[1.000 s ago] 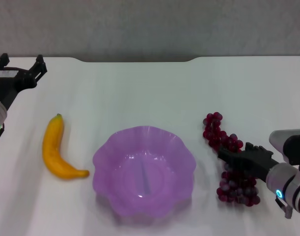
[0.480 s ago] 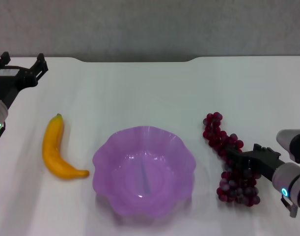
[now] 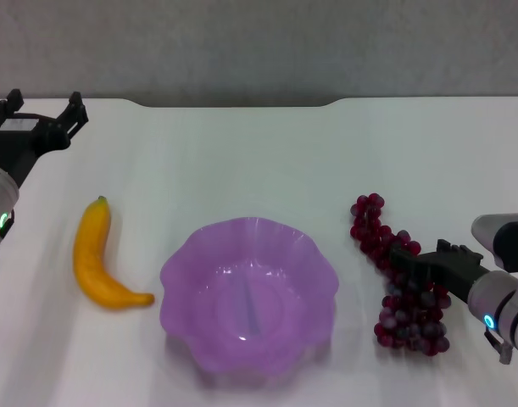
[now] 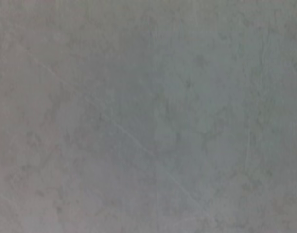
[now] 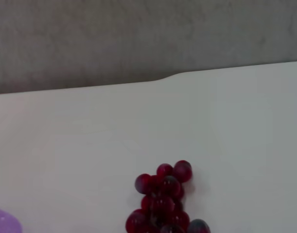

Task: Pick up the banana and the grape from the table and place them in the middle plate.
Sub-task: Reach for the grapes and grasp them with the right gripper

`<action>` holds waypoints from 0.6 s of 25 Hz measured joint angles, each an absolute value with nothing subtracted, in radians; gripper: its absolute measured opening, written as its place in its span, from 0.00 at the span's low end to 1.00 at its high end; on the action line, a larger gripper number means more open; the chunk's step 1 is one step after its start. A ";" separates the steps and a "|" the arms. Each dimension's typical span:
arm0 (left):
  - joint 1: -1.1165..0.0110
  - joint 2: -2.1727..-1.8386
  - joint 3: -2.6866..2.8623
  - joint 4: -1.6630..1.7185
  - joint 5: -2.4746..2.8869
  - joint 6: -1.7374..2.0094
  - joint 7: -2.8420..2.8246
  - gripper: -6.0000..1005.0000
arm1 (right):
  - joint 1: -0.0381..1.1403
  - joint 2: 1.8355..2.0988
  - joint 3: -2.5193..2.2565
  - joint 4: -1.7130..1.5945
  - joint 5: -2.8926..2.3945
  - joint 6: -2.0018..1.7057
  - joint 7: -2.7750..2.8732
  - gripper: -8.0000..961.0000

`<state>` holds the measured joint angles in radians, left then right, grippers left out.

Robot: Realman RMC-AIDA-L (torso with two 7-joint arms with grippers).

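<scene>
Two tools: the right tool (image 3: 404,259) lies over the grape (image 3: 400,280), grip unclear; the left tool (image 3: 40,114), fingers apart, hangs at the worktop's (image 3: 242,161) far left edge.

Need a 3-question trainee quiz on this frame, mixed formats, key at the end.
1. True or false: the banana already lies inside the middle plate.
2. Which fruit is the right tool over? A. banana B. the grape C. neither
3. Fill in: the left tool sits near the table's far ____ corner, away from both fruits.

Key: 1 false, it rests on the table to the plate's left. 2 B. 3 left.
</scene>
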<state>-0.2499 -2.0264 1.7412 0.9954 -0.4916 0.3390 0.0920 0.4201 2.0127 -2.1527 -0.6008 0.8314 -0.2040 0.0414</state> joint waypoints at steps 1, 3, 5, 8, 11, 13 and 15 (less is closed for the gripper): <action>-0.251 -2.026 1.742 0.995 -0.492 0.339 0.092 0.88 | 0.426 2.013 -2.153 -0.593 0.831 -0.204 0.042 0.90; -0.254 -2.026 1.742 0.996 -0.493 0.339 0.092 0.88 | 0.437 2.013 -2.153 -0.579 0.831 -0.204 0.043 0.90; -0.257 -2.027 1.742 0.996 -0.493 0.339 0.092 0.88 | 0.447 2.014 -2.159 -0.573 0.831 -0.204 0.044 0.90; -0.258 -2.028 1.743 0.995 -0.494 0.339 0.092 0.88 | 0.464 2.013 -2.187 -0.570 0.832 -0.204 0.044 0.90; -0.258 -2.028 1.743 0.995 -0.494 0.339 0.092 0.88 | 0.472 2.014 -2.220 -0.572 0.831 -0.204 0.045 0.90; -0.259 -2.028 1.743 0.995 -0.495 0.339 0.092 0.88 | 0.473 2.016 -2.227 -0.571 0.831 -0.205 0.051 0.90; -0.260 -2.028 1.744 0.995 -0.495 0.339 0.092 0.88 | 0.471 2.018 -2.232 -0.560 0.831 -0.211 0.074 0.90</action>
<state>-0.2598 -2.0279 1.7437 0.9953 -0.4951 0.3390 0.0920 0.4711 2.0182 -2.2322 -0.5599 0.8314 -0.2114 0.0742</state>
